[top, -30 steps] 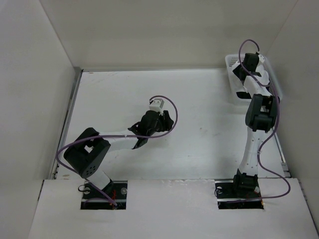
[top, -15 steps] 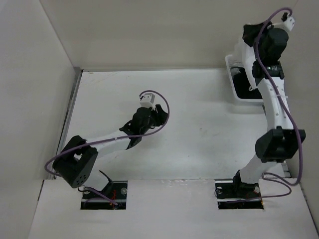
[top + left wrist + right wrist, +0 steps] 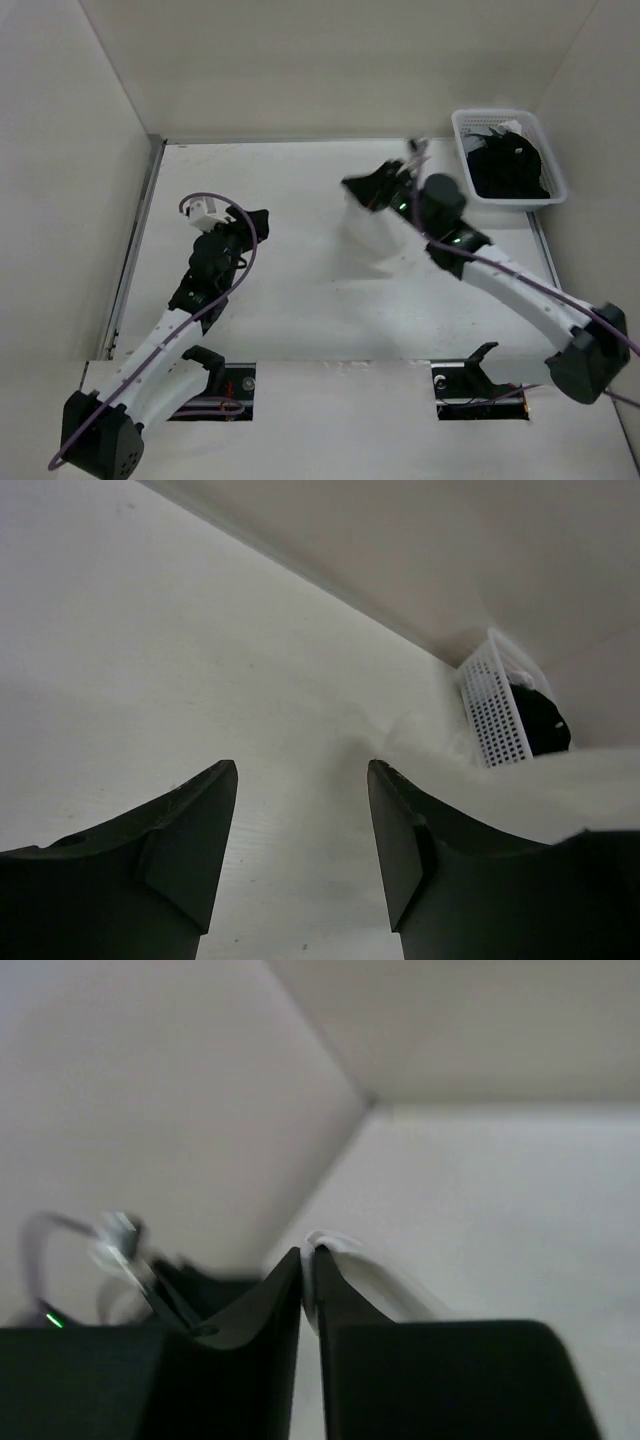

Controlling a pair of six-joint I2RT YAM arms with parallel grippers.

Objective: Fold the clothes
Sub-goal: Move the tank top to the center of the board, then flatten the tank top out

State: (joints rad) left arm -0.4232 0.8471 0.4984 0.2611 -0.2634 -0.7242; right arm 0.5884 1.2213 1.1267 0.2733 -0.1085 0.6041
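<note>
The right end effector [image 3: 308, 1257] is clenched on the clothes [image 3: 375, 232]. In the right wrist view its two fingers stand almost together, with a thin white edge of the fabric pinched at their tips. From above, the garment hangs below that grip as a pale, loose sheet just past the middle of the bench [image 3: 300, 300], toward 1 o'clock. Whether its lower edge touches the bench I cannot tell, though a faint shadow lies under it.

The right arm [image 3: 510, 285] runs in a long diagonal from 4 o'clock up to the garment, covering the bench on that side.

The left end effector [image 3: 300, 768] is released. Its fingers stand wide apart with only bare bench between them, and it grips nothing. It sits at 9 o'clock from the garment, well apart from it. The left arm [image 3: 165, 340] stretches back to 7 o'clock, and a purple cable [image 3: 248, 240] loops beside its wrist.

A white mesh basket [image 3: 463, 140] stands in the bench's 1 o'clock corner, at 2 o'clock from the garment and apart from it. It holds a heap of black garments [image 3: 510, 170] that rises to its rim.

A back wall [image 3: 330, 70] closes the bench at 12 o'clock and a side wall [image 3: 70, 200] closes it at 9 o'clock. The basket stands close to the 3 o'clock edge.
</note>
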